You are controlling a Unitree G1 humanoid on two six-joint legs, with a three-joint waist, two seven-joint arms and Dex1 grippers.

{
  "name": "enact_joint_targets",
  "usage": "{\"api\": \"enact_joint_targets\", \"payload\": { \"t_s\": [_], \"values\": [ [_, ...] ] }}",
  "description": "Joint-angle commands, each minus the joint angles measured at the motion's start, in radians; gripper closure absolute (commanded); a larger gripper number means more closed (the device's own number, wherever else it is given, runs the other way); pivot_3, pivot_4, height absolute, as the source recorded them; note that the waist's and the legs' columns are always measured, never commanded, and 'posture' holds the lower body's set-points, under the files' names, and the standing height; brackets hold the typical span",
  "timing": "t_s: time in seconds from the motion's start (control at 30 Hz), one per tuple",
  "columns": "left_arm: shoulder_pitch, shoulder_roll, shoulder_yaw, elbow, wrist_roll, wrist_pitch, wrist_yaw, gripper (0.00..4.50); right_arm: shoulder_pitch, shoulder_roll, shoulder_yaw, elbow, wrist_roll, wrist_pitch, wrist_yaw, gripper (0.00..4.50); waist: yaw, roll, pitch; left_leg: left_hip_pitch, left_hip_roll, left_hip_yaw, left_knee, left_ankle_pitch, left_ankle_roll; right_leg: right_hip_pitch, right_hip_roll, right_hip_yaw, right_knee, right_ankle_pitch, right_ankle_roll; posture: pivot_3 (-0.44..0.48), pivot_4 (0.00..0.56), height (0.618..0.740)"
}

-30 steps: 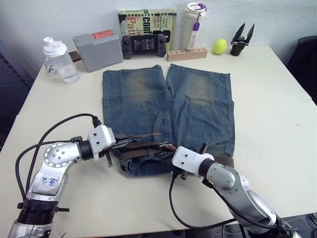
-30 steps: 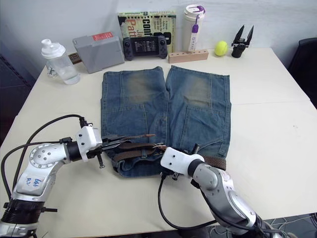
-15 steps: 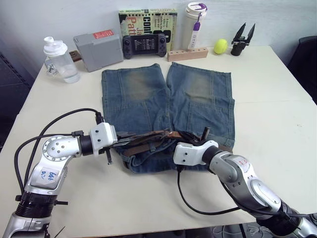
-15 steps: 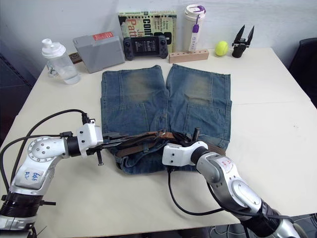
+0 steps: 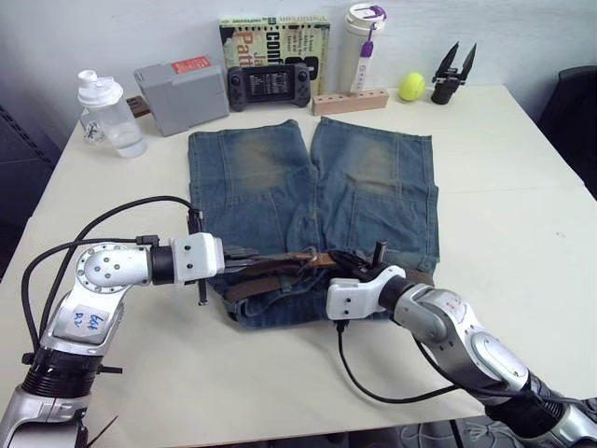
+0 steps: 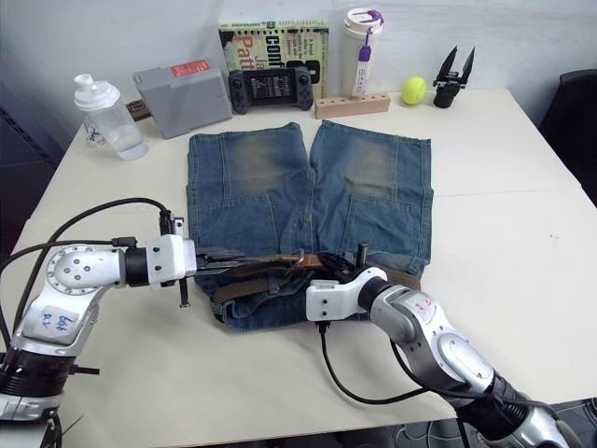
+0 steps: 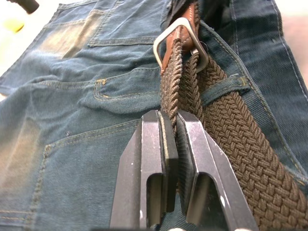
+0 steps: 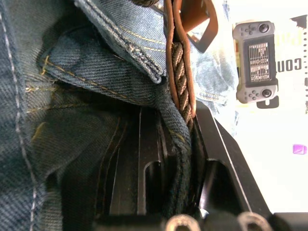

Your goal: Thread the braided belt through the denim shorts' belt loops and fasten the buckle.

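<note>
Braided belt point(image 7: 192, 96) lies along waistband of denim shorts point(image 5: 308, 187). L gripper point(image 7: 172, 139) pinches belt near buckle point(image 7: 180, 41) — steadying it; R gripper point(image 8: 178, 144) apparently clamps belt w/ denim — for fastening.

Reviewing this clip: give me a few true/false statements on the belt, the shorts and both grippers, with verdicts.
1. The left gripper is shut on the braided belt. True.
2. The denim shorts hang off the table edge. False: they lie flat on it.
3. The buckle lies at the waistband. True.
4. The right gripper is open, clear of the cloth. False: it is shut on belt and denim together.
5. The tennis ball rests on the shorts. False: it sits beyond them.
</note>
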Motion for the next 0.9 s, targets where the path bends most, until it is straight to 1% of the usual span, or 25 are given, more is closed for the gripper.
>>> {"api": "enact_joint_targets", "payload": {
  "t_s": [0.03, 0.27, 0.63, 0.73, 0.9],
  "values": [
    [-0.039, 0.037, 0.003, 0.042, 0.037, -0.066, -0.021, 4.5, 0.001, 0.022, -0.04, -0.011, -0.019, -0.043, 0.006, 4.46, 0.0, 0.0, 0.0, 0.0, 0.0, 0.0, 0.0, 0.0, 0.0, 0.0, 0.0, 0.0, 0.0, 0.0, 0.0, 0.0, 0.15, 0.722],
    [-0.077, 0.019, -0.038, 0.056, 0.072, -0.108, -0.011, 4.5, 0.009, 0.053, -0.057, -0.008, -0.038, -0.073, 0.025, 4.46, 0.0, 0.0, 0.0, 0.0, 0.0, 0.0, 0.0, 0.0, 0.0, 0.0, 0.0, 0.0, 0.0, 0.0, 0.0, 0.0, 0.15, 0.722],
    [-0.118, -0.008, -0.082, 0.071, 0.083, -0.145, -0.019, 4.5, 0.017, 0.096, -0.078, -0.001, -0.063, -0.101, 0.052, 4.46, 0.0, 0.0, 0.0, 0.0, 0.0, 0.0, 0.001, 0.0, 0.0, 0.0, 0.001, 0.0, 0.001, 0.0, 0.0, 0.0, 0.15, 0.722],
    [-0.123, -0.038, -0.09, 0.08, 0.077, -0.142, -0.002, 4.5, 0.017, 0.108, -0.08, 0.001, -0.065, -0.106, 0.055, 4.46, 0.0, 0.0, 0.0, 0.0, 0.0, 0.0, 0.001, 0.0, 0.0, 0.0, 0.0, 0.0, 0.001, 0.0, 0.0, 0.0, 0.15, 0.722],
    [-0.118, -0.119, -0.11, 0.093, 0.089, -0.133, 0.048, 4.5, 0.022, 0.124, -0.087, 0.007, -0.064, -0.115, 0.065, 4.46, 0.001, 0.0, 0.0, 0.0, 0.0, 0.0, 0.001, 0.0, 0.0, 0.0, 0.0, 0.0, 0.001, 0.0, 0.0, 0.0, 0.15, 0.722]
  ]
}}
